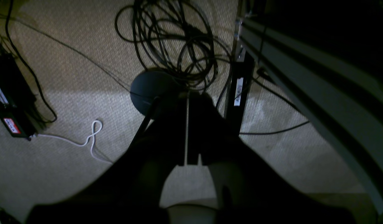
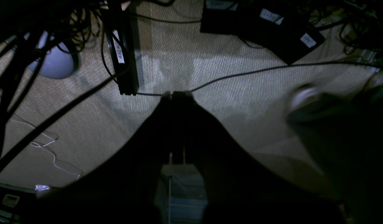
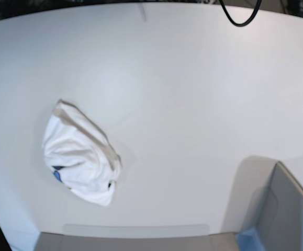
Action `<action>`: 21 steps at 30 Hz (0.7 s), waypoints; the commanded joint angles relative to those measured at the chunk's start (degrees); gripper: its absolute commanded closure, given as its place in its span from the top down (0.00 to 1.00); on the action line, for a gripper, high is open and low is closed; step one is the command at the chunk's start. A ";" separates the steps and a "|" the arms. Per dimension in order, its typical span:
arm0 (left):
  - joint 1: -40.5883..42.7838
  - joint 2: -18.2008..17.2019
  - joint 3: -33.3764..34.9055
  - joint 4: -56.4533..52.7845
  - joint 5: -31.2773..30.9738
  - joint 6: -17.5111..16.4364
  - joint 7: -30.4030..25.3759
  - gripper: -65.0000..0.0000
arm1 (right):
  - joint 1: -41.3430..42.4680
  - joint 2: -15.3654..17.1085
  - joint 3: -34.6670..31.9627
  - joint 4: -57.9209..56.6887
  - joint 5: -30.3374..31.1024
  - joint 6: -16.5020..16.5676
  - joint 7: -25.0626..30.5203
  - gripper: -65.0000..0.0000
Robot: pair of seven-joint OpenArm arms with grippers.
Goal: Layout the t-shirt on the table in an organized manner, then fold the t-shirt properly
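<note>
T-shirt [image 3: 80, 159] crumpled at left of frame on counter [image 3: 193, 104]. Left claw [image 1: 187, 127] and right claw [image 2: 178, 124] pressed together, pinching nothing, above carpet [image 1: 70, 102].

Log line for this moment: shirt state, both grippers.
t-shirt: crumpled heap on table, untouched | left gripper: shut, empty | right gripper: shut, empty

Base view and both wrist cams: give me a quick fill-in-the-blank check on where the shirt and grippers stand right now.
1. The t-shirt lies ____ in a heap, not spread flat.
2. It rests on the table, toward the base view's ____ side.
3. The left gripper and right gripper both hang over carpeted ____, not the tabletop.
4. Both grippers' jaws are ____.

Missing words: crumpled; left; floor; shut
</note>
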 commanded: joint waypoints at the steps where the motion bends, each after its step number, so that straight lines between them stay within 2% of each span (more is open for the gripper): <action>1: 0.54 0.56 -0.19 0.02 0.04 0.19 -0.03 0.00 | -0.09 0.34 -0.14 0.05 0.12 0.32 0.08 0.00; 21: 0.71 0.47 -0.19 0.11 0.04 0.10 -1.35 0.00 | -2.64 0.60 -0.14 1.99 0.12 0.41 0.08 0.00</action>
